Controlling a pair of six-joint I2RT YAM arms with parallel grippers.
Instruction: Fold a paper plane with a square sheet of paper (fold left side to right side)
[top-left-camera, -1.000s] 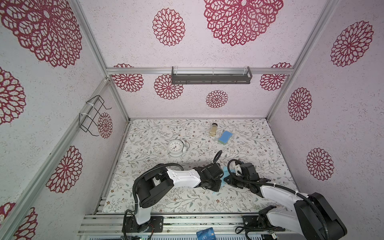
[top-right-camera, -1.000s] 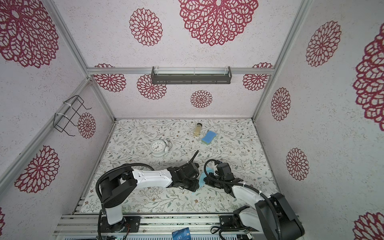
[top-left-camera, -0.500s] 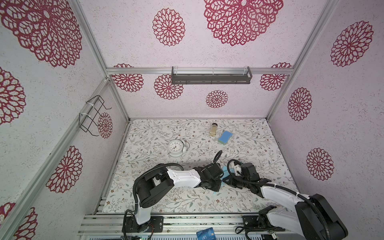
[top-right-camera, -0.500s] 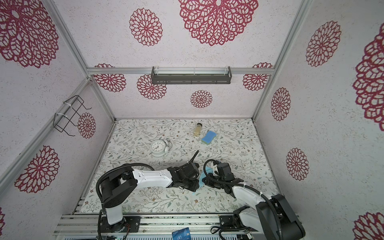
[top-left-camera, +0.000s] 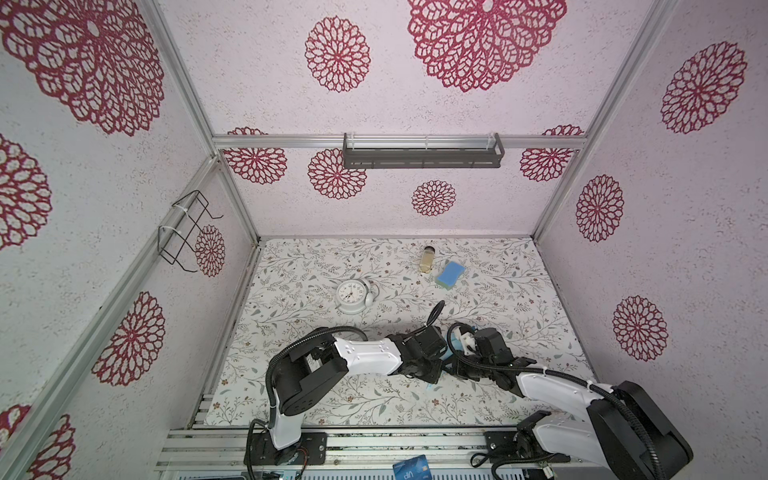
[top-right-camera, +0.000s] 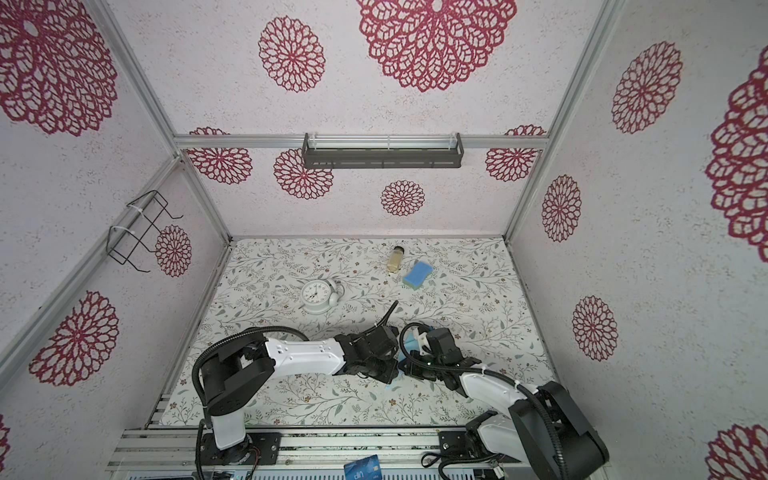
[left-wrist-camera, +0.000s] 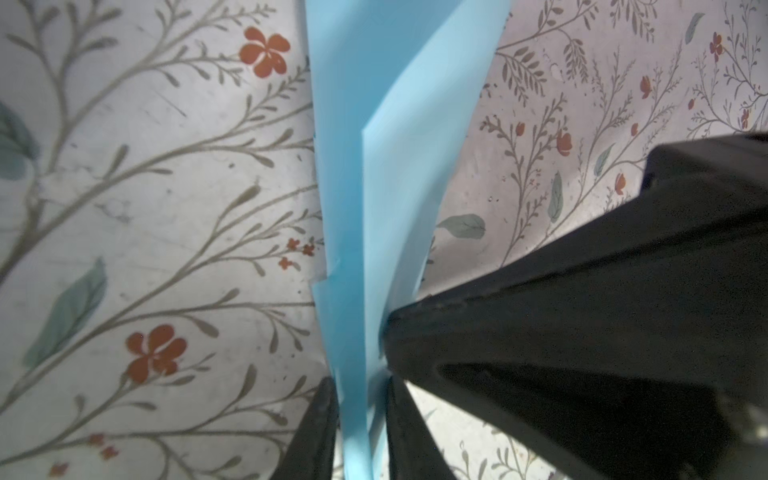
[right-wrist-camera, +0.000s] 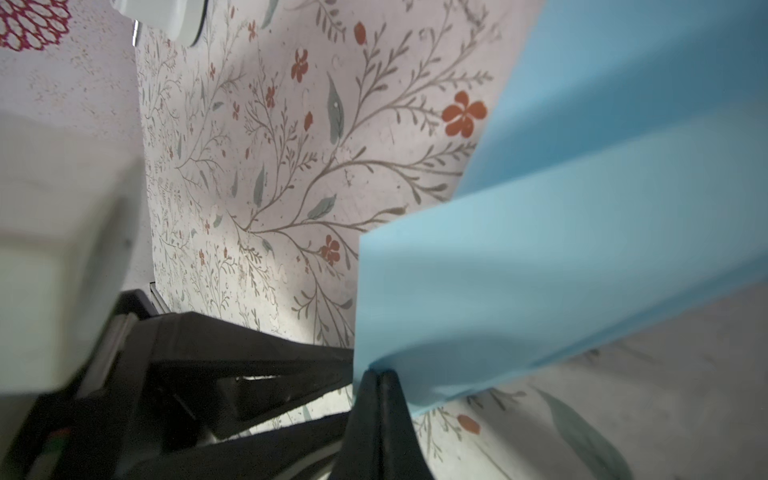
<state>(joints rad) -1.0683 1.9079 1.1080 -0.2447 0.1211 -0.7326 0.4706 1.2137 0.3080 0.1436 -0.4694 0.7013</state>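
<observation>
Beyond the small dark blue printed card (top-left-camera: 411, 471) at the front edge, the thin light blue part-folded paper plane (left-wrist-camera: 399, 166) is held over the front centre of the floral tabletop (top-left-camera: 316, 270). Its layers are clamped in the left gripper (left-wrist-camera: 359, 399) and one edge is pinched in the closed right gripper (right-wrist-camera: 379, 376). Light, limp and easily creased, it should handle best gripped at folded edges, not loose flaps; the round white alarm clock (top-left-camera: 352, 296) lies well beyond.

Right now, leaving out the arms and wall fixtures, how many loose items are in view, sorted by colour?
Blue: 3 (folded paper, sponge, card on the front rail)
White: 1 (clock)
Yellowish: 1 (small bottle)
Total: 5
</observation>
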